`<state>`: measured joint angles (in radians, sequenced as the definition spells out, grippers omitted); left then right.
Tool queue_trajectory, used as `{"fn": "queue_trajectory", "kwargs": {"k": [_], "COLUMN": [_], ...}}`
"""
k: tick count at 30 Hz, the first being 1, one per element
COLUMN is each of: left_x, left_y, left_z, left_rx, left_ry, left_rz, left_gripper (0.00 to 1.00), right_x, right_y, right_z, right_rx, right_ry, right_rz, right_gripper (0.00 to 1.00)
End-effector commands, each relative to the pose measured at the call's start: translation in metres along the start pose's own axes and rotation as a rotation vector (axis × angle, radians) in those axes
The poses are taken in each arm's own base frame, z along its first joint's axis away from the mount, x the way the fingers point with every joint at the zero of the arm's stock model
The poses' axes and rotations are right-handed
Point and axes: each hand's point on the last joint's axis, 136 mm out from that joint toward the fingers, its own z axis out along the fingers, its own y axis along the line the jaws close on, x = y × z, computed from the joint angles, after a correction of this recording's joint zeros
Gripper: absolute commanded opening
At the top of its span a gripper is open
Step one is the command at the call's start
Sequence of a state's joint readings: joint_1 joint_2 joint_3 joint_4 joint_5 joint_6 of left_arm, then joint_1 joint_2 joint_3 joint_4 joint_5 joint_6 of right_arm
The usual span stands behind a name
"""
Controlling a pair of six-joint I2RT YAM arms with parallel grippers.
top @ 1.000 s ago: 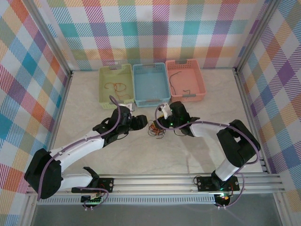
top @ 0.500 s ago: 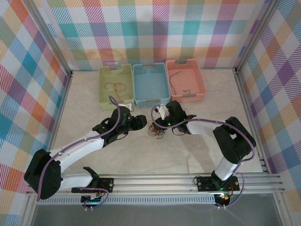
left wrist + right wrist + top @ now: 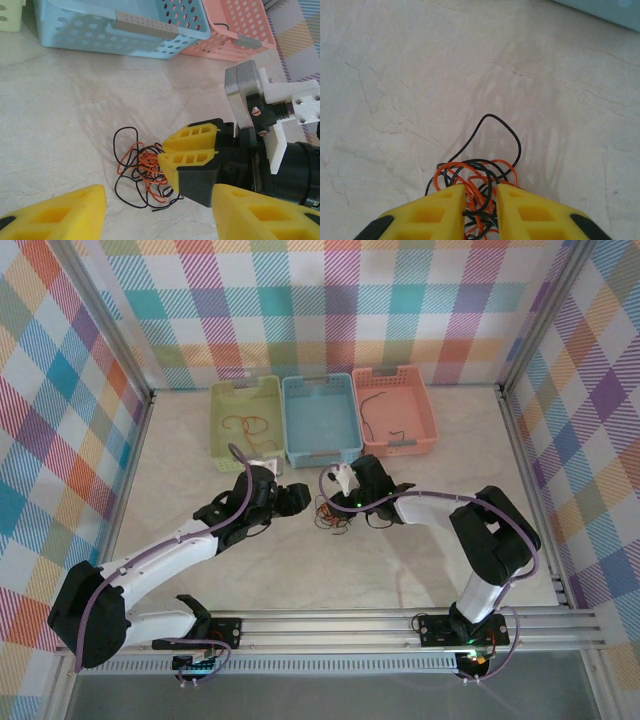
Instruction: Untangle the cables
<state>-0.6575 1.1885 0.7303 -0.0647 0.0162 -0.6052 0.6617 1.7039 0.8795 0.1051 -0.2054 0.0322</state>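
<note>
The right gripper (image 3: 338, 508) is sitting slightly lower than a second earlier, its fingers pinching the cables (image 3: 142, 167). The left gripper (image 3: 297, 498) is hovering spread just beside them. The cables are lying on the table (image 3: 200, 470) as a rounded red-orange and black clump with no clear long axis, one black loop jutting away from the right fingers.

Reaches forward and inward with the left arm (image 3: 170, 555) and the right arm (image 3: 440, 507), wrists nearly meeting over the middle of the surface (image 3: 400, 570). Holds the left pincer (image 3: 157, 195) spread wide, yellow fingers (image 3: 55, 212) far apart, facing the right pincer (image 3: 166, 149). Sets the right pincer low to the surface, fingers (image 3: 435, 212) almost together, pinching strands of the cables (image 3: 137, 167) between them.
</note>
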Motion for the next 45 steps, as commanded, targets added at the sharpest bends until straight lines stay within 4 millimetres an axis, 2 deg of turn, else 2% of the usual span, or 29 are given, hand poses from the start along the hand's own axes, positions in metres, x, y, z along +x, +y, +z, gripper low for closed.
{"fn": "queue_trajectory", "kwargs": {"k": [1, 5, 9, 13, 16, 19, 22, 28, 31, 37, 41, 45], "left_x": [-0.002, 0.002, 0.009, 0.018, 0.026, 0.032, 0.037, 0.04, 0.04, 0.046, 0.044, 0.039], "left_y": [0.004, 0.004, 0.005, 0.003, 0.0, -0.008, -0.021, -0.04, -0.048, -0.067, -0.078, -0.079], "left_z": [0.0, 0.006, 0.015, 0.026, 0.034, 0.04, 0.042, 0.039, 0.037, 0.034, 0.029, 0.026], "left_rx": [-0.016, -0.014, -0.02, -0.009, 0.015, 0.06, 0.131, 0.215, 0.241, 0.294, 0.309, 0.307], "left_ry": [-0.001, 0.021, 0.06, 0.12, 0.16, 0.195, 0.228, 0.248, 0.239, 0.227, 0.192, 0.153], "left_rz": [0.017, 0.007, 0.0, -0.007, -0.021, -0.023, -0.009, 0.068, 0.107, 0.197, 0.27, 0.308], "left_gripper": [0.58, 0.58, 0.58, 0.58, 0.57, 0.55, 0.44, 0.43, 0.46, 0.48, 0.53, 0.58], "right_x": [-0.011, -0.021, -0.032, -0.042, -0.045, -0.047, -0.049, -0.052, -0.057, -0.065, -0.067, -0.068], "right_y": [0.004, 0.009, 0.016, 0.024, 0.027, 0.029, 0.031, 0.036, 0.038, 0.047, 0.05, 0.055], "right_z": [-0.003, -0.014, -0.033, -0.057, -0.067, -0.072, -0.075, -0.08, -0.09, -0.112, -0.114, -0.113], "right_rx": [-0.003, -0.013, -0.024, -0.034, -0.035, -0.044, -0.054, -0.085, -0.111, -0.177, -0.216, -0.261], "right_ry": [-0.028, -0.104, -0.215, -0.354, -0.412, -0.435, -0.455, -0.454, -0.481, -0.568, -0.565, -0.555], "right_rz": [-0.032, -0.056, -0.083, -0.111, -0.122, -0.122, -0.117, -0.071, -0.01, 0.051, 0.082, 0.105], "right_gripper": [0.18, 0.06, 0.0, 0.0, 0.0, 0.0, 0.0, 0.0, 0.0, 0.0, 0.0, 0.0]}}
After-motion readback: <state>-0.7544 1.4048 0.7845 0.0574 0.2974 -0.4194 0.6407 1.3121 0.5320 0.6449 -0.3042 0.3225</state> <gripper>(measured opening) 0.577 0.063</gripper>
